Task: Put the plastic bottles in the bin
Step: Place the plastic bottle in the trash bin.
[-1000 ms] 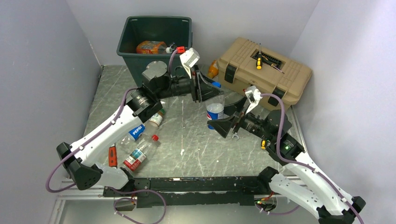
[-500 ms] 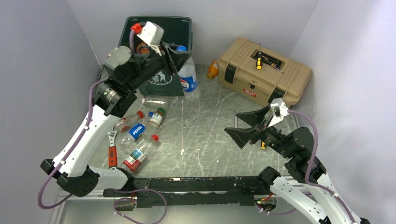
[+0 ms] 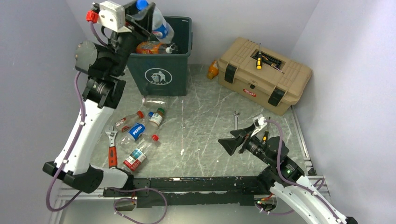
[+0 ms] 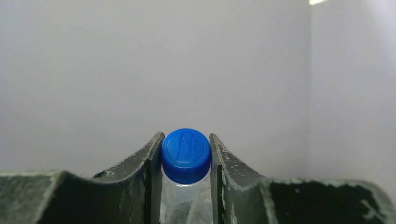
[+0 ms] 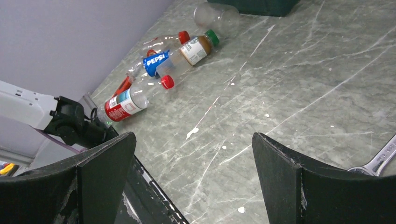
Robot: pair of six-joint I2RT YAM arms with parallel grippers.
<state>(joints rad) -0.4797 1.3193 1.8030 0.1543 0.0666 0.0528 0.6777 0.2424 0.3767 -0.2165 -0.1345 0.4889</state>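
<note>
Blue-capped Pepsi bottle (image 3: pixel 158 22) sits pinched at the neck by the left fingers (image 4: pixel 140 168), over the green bin (image 3: pixel 173 79) at upper left. Best to centre it above the opening before letting go. Right fingers (image 5: pixel 280 168) spread wide, empty.

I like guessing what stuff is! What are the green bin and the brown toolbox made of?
The bin looks like dark green plastic: smooth, slightly shiny, with a molded rim. The toolbox is probably hard plastic too: matte tan, rounded molded edges, black latches, though painted metal can't be ruled out.
</note>
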